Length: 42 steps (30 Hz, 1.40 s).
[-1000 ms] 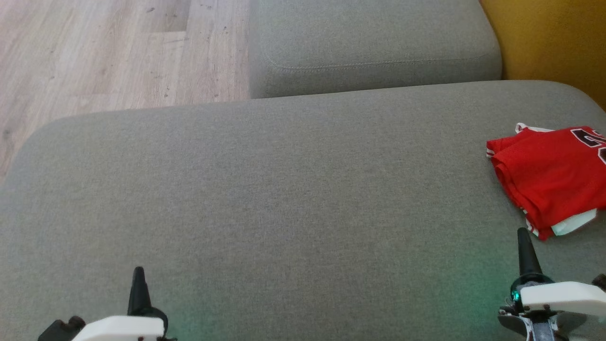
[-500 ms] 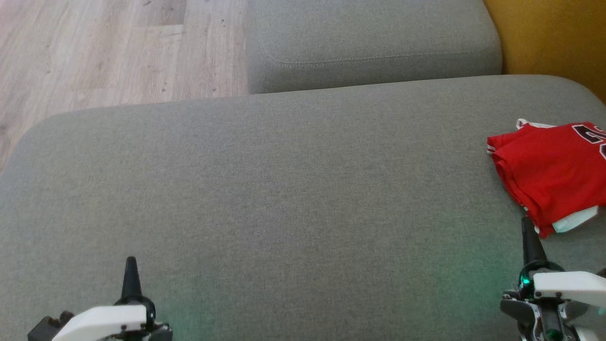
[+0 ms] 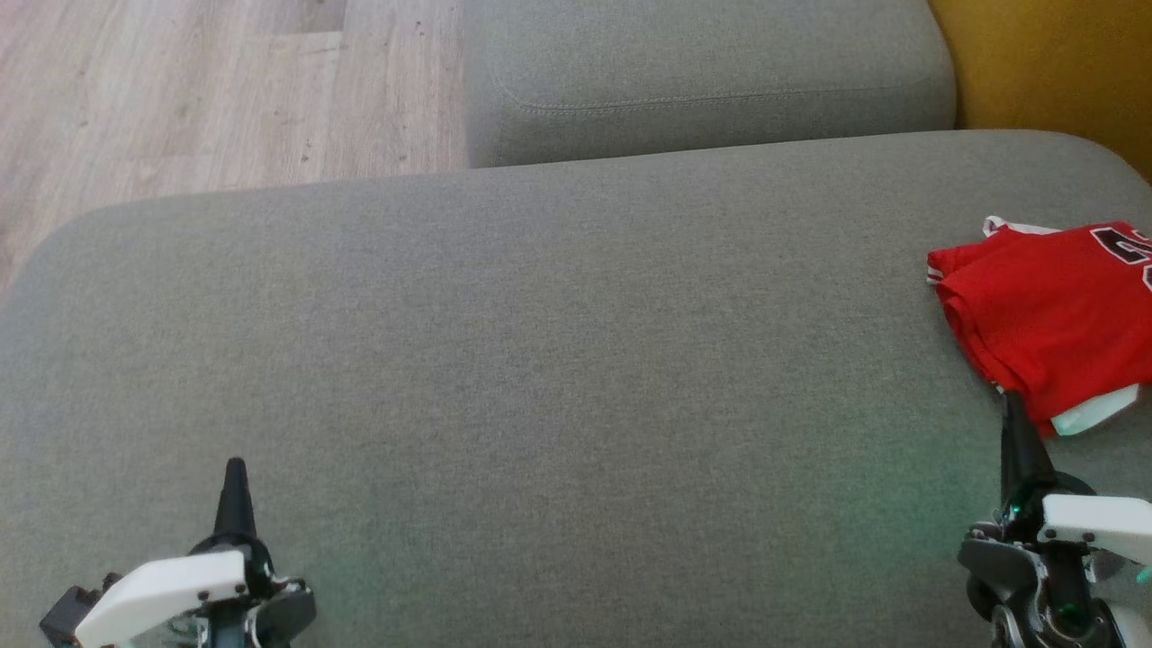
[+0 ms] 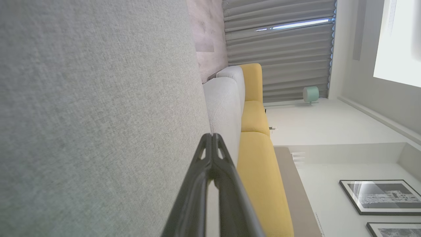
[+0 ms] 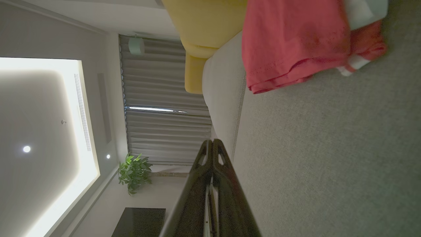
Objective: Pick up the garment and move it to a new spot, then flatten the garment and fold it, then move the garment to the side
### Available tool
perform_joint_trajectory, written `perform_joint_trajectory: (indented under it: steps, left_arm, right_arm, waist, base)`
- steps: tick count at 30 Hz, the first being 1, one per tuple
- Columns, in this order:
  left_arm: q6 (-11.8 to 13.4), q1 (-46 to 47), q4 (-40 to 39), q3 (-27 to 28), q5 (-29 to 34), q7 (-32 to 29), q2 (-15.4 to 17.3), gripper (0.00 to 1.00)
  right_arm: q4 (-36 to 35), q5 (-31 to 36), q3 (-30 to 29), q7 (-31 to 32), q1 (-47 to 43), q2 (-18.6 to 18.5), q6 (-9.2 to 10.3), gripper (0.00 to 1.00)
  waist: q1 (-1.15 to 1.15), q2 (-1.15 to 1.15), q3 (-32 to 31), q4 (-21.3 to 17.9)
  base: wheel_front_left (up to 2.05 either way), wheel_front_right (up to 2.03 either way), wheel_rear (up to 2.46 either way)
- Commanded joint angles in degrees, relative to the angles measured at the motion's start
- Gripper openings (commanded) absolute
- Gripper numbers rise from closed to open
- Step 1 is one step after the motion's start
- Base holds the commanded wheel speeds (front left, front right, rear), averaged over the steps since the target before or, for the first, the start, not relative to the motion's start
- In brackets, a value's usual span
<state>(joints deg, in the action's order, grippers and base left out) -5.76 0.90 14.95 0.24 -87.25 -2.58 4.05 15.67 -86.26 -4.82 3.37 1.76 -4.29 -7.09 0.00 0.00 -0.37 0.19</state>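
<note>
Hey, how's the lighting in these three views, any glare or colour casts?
Head view: even daylight, faint green tint on the grey cushion beside the right end effector. Right wrist view: dim, ceiling light panel blown out, red garment looks pinkish. Left wrist view: brighter, white panel overexposed.

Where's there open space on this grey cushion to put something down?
The grey cushion is bare from its left end, past the left gripper, to the right gripper. Crowded spot: the right end, where the red garment lies.
</note>
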Motion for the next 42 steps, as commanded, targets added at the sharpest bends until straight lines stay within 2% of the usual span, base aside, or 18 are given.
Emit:
perform_joint_trajectory:
  steps: [1, 9, 42]
  left_arm:
    - [-0.7, 3.6, -1.5, 2.6, -1.7, -0.7, 0.6, 0.00]
    - [-1.7, 5.1, -1.0, 4.0, -6.8, -2.1, 0.5, 0.00]
    - [-1.7, 5.2, -1.0, 4.7, -6.2, -2.7, 0.0, 0.00]
  right_arm:
    - [-1.8, -1.9, 0.6, 0.6, 3.1, 0.0, -0.37, 0.00]
    - [-1.7, -7.1, -0.3, 2.0, 4.3, 0.4, -0.40, 0.00]
    - [-1.7, -6.7, -0.8, 2.4, 4.3, 0.7, -0.40, 0.00]
  waist:
    - [0.00, 0.00, 0.1, 0.0]
    - [0.00, 0.00, 0.6, -0.2]
    - [0.00, 0.00, 0.6, -0.2]
  base:
    - [0.00, 0.00, 0.00]
    - [0.00, 0.00, 0.00]
    - [0.00, 0.00, 0.00]
